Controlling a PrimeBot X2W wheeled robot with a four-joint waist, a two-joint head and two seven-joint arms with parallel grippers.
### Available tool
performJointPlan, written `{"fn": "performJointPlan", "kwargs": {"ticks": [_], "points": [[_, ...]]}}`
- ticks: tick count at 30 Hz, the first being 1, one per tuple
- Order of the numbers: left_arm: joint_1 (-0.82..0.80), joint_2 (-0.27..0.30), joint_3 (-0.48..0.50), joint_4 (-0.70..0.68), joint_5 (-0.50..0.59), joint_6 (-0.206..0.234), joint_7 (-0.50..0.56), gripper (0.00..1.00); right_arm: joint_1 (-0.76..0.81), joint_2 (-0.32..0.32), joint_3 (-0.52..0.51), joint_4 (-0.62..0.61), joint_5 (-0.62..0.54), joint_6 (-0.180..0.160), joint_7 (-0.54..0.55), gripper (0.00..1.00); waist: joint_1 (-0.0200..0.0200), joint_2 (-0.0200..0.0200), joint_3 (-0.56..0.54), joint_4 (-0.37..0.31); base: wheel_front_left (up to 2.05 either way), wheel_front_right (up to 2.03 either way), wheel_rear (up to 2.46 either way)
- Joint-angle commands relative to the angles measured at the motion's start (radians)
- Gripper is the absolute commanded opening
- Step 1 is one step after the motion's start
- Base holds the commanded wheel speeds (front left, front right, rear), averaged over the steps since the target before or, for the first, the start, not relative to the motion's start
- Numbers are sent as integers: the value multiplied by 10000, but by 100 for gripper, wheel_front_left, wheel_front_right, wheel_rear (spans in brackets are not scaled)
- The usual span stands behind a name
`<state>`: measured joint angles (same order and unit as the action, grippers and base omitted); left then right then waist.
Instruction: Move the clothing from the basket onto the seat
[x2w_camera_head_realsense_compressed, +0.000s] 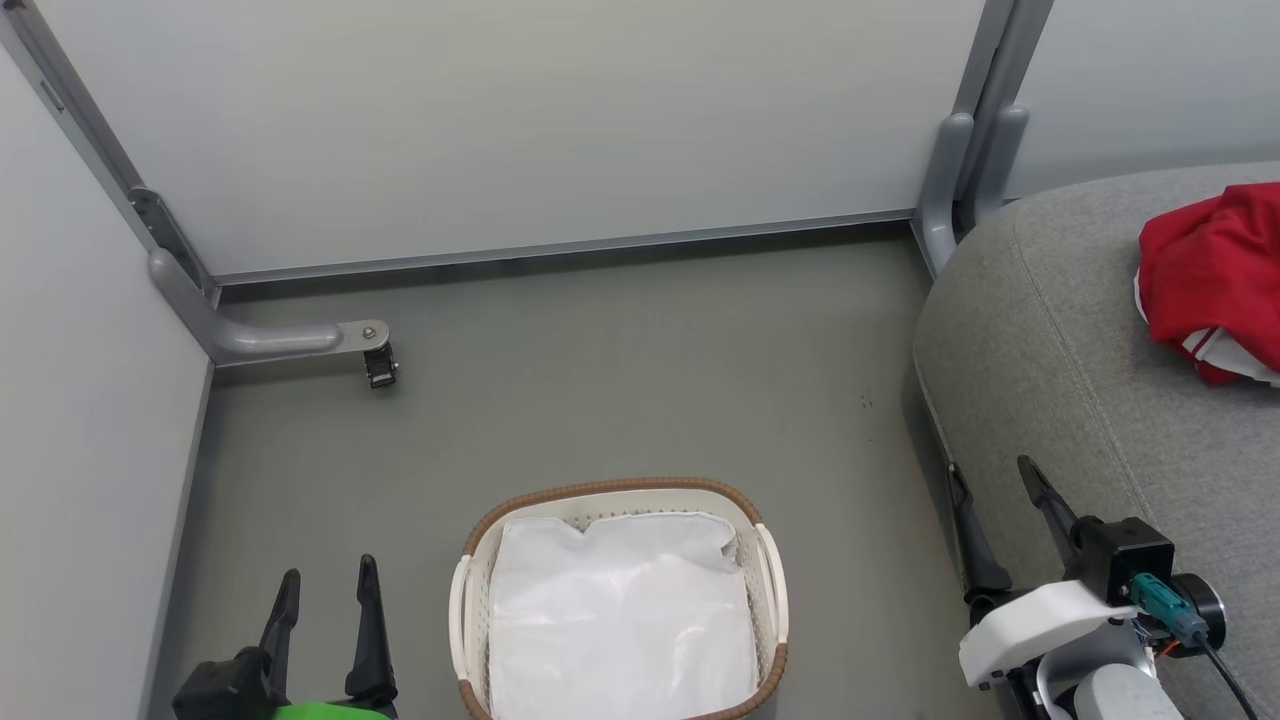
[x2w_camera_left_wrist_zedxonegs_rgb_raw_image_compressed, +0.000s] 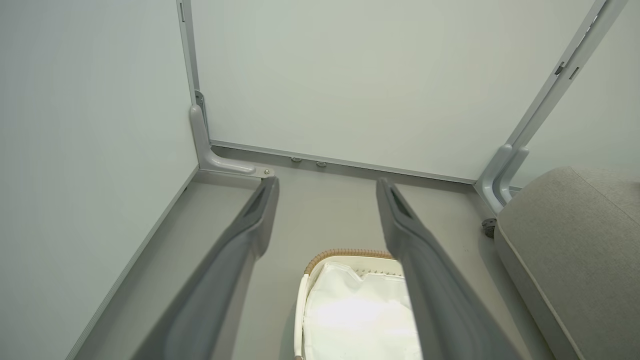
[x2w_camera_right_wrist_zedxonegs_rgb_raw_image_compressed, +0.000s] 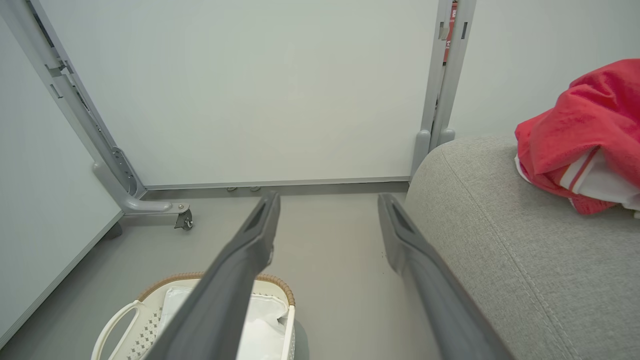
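**Red on grey, basket down to its liner**

Finds the clothing (x2w_camera_head_realsense_compressed: 1210, 275) bunched on the seat (x2w_camera_head_realsense_compressed: 1060, 330), ahead and to the right of the right gripper (x2w_camera_head_realsense_compressed: 990, 468) and well apart from it. Runs off the head view's right edge, so cannot say whether one garment or two. Shows no clear long axis: a crumpled heap, white stripe trim at its near lower side.

Shows nothing red in the basket (x2w_camera_head_realsense_compressed: 610, 490) on the floor (x2w_camera_head_realsense_compressed: 620, 380), just the white liner (x2w_camera_head_realsense_compressed: 620, 610).

Puts the right gripper nearer the heap, beside the seat's rounded front edge; cannot tell whether it touches the fabric there. Puts the left gripper (x2w_camera_head_realsense_compressed: 328, 568) just left of the basket, far from the seat.

Has both pairs of fingers spread wide, pinching nothing, with bare floor between them in the right wrist view, floor and part of the basket in the left.

Reads as likely not done, judging from the layout: the heap still lies on the seat, outside the basket. For any tidying of the heap, would favour the right arm, reaching forward and rightward over the cushion.
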<state>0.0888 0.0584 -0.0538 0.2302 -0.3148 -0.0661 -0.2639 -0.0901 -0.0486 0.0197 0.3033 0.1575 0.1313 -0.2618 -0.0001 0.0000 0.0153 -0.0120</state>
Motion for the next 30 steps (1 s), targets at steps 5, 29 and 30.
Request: {"fn": "performJointPlan", "kwargs": {"ticks": [5,29,30], "points": [[-233,-20,30,63,131,-70,-7,100,15,-37,27,54,-15,-11,-48,100,1,0,-8,5,0,0,0],[-95,-95,146,424,-355,-109,169,0,64,63,-32,364,630,0,204,0,1,0,38,-29,0,0,0],[-121,-95,168,422,-510,-116,215,0,58,62,-51,354,801,0,251,0,1,0,37,-28,0,0,0]]}}
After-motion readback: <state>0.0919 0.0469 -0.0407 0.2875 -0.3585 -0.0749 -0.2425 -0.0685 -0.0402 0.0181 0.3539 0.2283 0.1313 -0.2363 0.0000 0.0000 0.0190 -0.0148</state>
